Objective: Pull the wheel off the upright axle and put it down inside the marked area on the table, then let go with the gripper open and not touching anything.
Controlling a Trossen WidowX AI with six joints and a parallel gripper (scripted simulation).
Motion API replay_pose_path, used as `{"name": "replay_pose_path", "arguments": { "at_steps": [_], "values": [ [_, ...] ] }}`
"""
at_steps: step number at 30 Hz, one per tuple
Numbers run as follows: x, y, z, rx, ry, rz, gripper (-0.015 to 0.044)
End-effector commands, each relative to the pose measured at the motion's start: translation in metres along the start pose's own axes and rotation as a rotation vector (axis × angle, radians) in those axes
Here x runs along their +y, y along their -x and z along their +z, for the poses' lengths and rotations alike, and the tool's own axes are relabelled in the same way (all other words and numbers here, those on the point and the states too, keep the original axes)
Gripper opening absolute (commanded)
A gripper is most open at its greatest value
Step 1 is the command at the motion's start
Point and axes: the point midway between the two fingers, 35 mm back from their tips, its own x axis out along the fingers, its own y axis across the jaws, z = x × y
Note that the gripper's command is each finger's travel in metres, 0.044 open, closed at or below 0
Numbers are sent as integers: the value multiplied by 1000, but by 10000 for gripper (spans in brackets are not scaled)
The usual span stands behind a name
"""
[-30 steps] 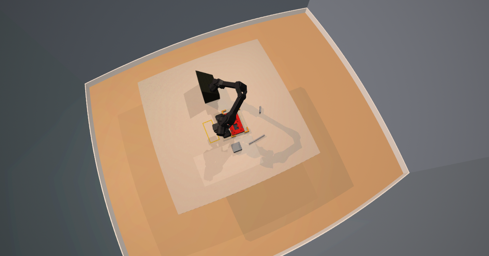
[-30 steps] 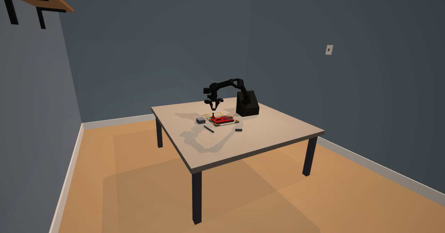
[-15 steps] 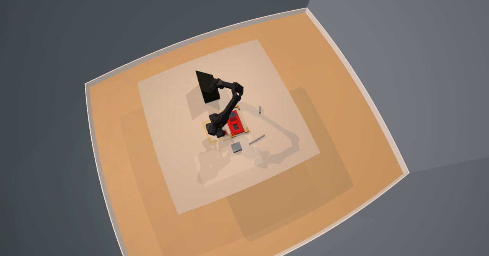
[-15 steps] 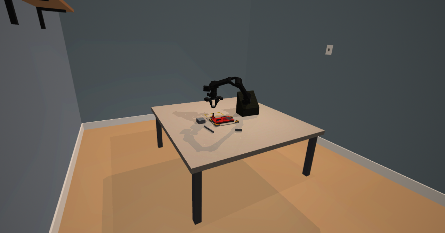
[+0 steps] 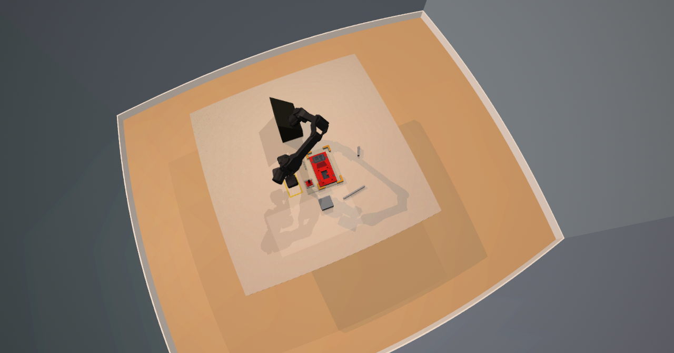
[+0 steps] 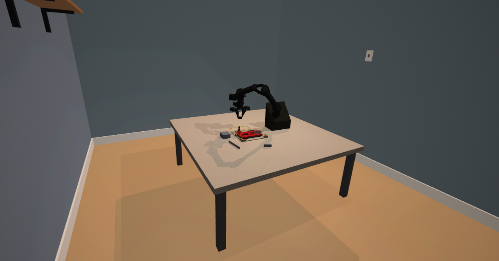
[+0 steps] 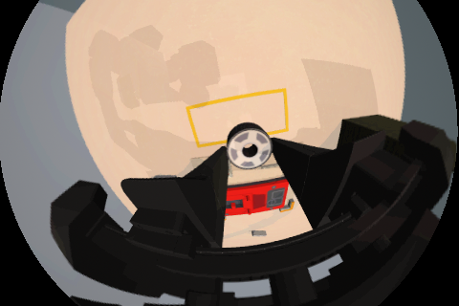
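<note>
Black claw (image 7: 251, 160) is clamped on small white wheel w/ dark hub hole (image 7: 249, 147), held up in the air above the beige worktop (image 6: 299, 144), off the short upright axle (image 6: 239, 127). In wrist view the wheel sits over the near edge of the yellow-outlined rectangular area (image 7: 203, 142). Red board on pale base plate (image 5: 324, 167) lies just beside that area. Small grey block (image 5: 326, 203) & thin grey bar (image 5: 354, 192) lie nearby, apart from each other.

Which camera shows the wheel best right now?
Wrist: the wheel fills the gap in the gripper, hub facing the lens, at the yellow outline. From the top the arm hides it; exterior shows only a speck.
</note>
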Motion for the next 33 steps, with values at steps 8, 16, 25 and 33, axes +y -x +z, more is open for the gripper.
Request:
{"name": "replay_pose_path", "arguments": {
  "at_steps": [8, 16, 25, 33],
  "values": [
    [-2, -24, 1, 0, 8, -6, 0],
    [0, -70, 1, 0, 8, -6, 0],
    [-3, -106, -1, 6, 8, -6, 0],
    [-2, -103, -1, 1, 17, -14, 210]
  ]
}}
